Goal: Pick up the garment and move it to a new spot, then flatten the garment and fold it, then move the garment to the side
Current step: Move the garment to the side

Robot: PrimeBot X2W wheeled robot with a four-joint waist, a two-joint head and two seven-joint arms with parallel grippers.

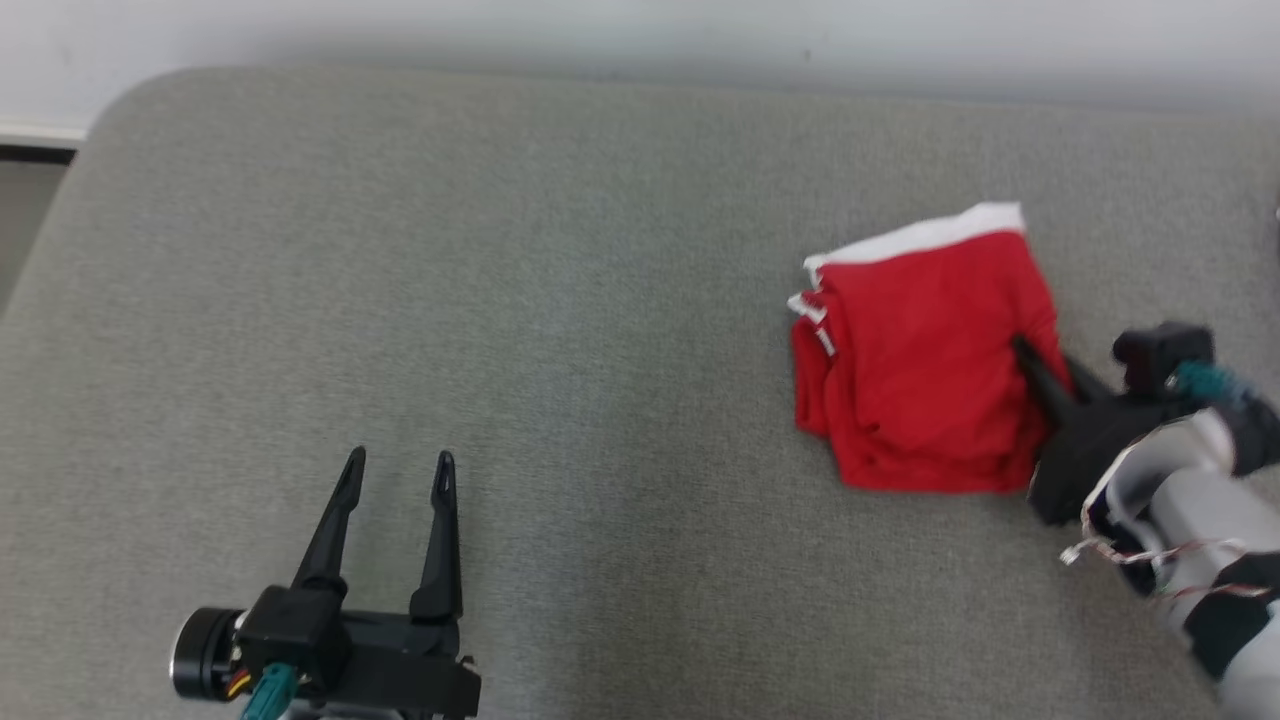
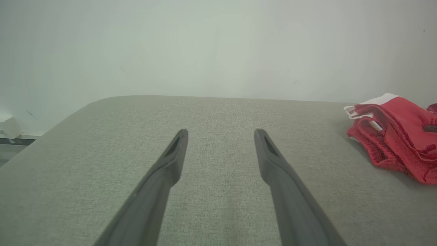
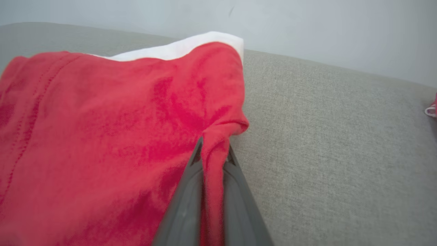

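Observation:
A folded red garment [image 1: 920, 360] with a white band along its far edge lies on the grey cushion at the right. My right gripper [image 1: 1022, 350] is shut on the garment's right edge; in the right wrist view a pinch of red cloth [image 3: 213, 160] is squeezed between its two fingers. From the left wrist view the garment [image 2: 396, 133] sits far off to the right. My left gripper [image 1: 398, 462] stands open at the lower left over bare cushion, its fingers [image 2: 170, 160] spread with nothing between them.
The grey fabric cushion [image 1: 560, 330] spans the whole work area, with a rounded far-left corner and a pale wall behind. A small red and white item [image 3: 432, 109] peeks in at the right edge of the right wrist view.

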